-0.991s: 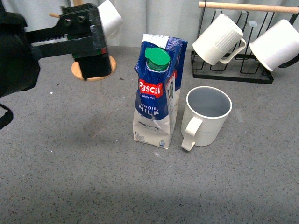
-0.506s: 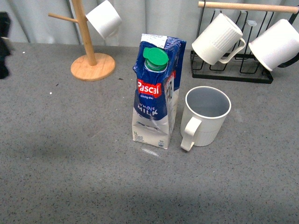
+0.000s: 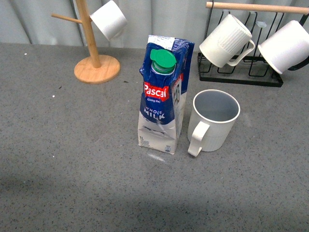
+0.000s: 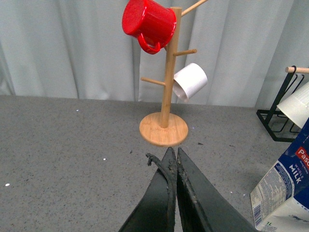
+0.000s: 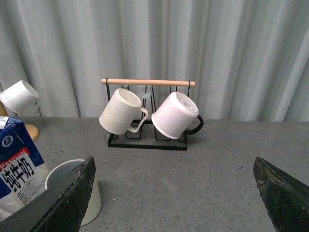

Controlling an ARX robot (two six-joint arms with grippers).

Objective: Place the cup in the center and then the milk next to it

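Note:
The ribbed cream-white cup (image 3: pixel 214 121) stands upright in the middle of the dark grey tabletop (image 3: pixel 72 145), handle toward me. The blue and white Pascal milk carton (image 3: pixel 162 99) with green cap stands upright right beside it, on its left, nearly touching. Neither gripper shows in the front view. In the left wrist view my left gripper (image 4: pixel 173 153) is shut and empty, above bare table, with the carton (image 4: pixel 285 193) off to one side. In the right wrist view my right gripper (image 5: pixel 176 166) is wide open and empty; the cup (image 5: pixel 77 186) and carton (image 5: pixel 19 169) sit beside one finger.
A wooden mug tree (image 3: pixel 94 53) holding a smooth white mug (image 3: pixel 108 19) stands at the back left; the left wrist view also shows a red mug (image 4: pixel 147 21) on it. A black rack (image 3: pixel 241 72) with a ribbed mug (image 3: pixel 224 41) and a smooth mug (image 3: pixel 285 46) stands at the back right.
My left arm, which filled the upper left of the front view a second ago, has drawn back out of that view. The cup and carton have not moved.

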